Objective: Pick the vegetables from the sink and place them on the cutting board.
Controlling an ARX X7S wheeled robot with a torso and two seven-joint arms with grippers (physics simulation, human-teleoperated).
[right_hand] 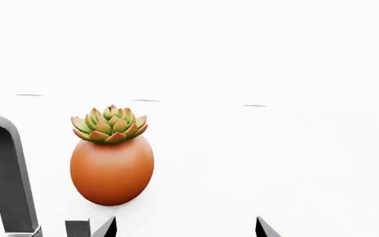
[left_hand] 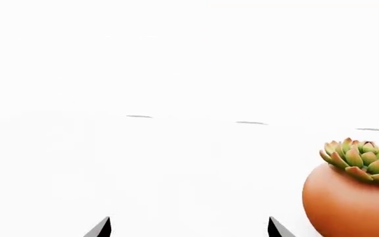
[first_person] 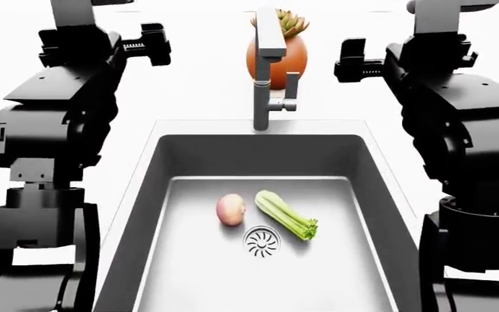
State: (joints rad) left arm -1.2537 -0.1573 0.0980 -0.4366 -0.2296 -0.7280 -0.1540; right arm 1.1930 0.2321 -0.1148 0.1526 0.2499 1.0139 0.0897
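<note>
The sink (first_person: 353, 162) fills the middle of the head view, set into the white tabletop (first_person: 206, 97). No cutting board is seen. The celery (first_person: 284, 214) lies slanted on the basin floor, just beside the drain (first_person: 262, 241); the onion (first_person: 230, 209) rests close at its other side. Both are well below and apart from the left gripper (left_hand: 189, 228) and the right gripper (right_hand: 186, 227), which are raised at faucet height, each spread and holding nothing. The onion is probably best approached from straight above, the round body being centred between the fingers before closing.
</note>
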